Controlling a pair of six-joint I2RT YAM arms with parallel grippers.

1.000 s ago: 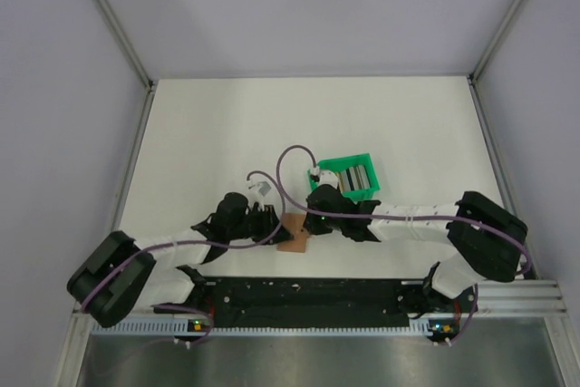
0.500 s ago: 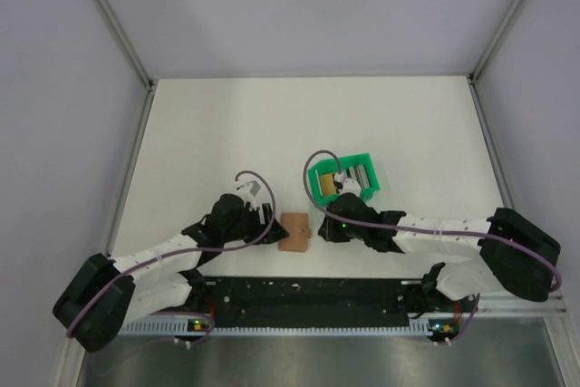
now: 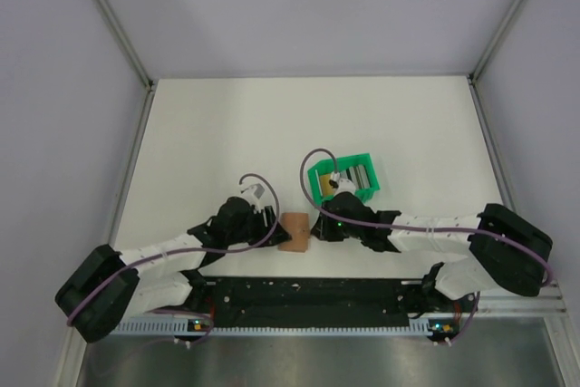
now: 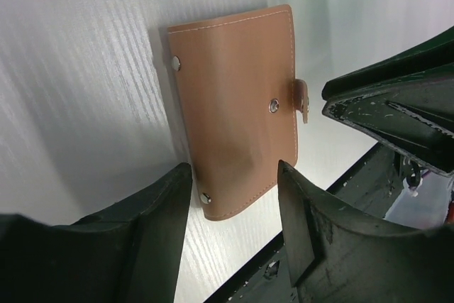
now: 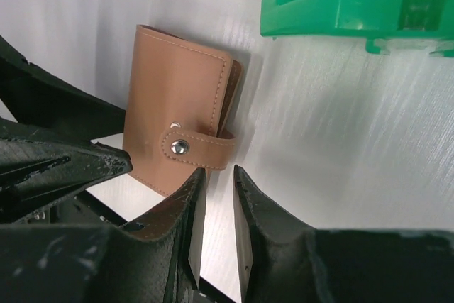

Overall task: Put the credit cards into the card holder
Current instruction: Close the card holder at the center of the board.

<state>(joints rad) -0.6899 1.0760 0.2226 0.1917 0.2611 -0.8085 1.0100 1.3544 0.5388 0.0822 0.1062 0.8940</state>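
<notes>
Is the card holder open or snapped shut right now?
Not snapped shut. The card holder lies folded, its strap standing up loose at the edge, off the snap stud; no inner slots show.

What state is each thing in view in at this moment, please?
card holder: folded, strap unsnapped, lying flat on the table, ungripped.
green tray: upright on the table.
credit cards: inside the green tray, none in the holder.
left gripper: open, empty.
right gripper: slightly open, empty.

Green tray on white worktop, right of centre, open side up. Grey walls around. Metal rail along near edge.
</notes>
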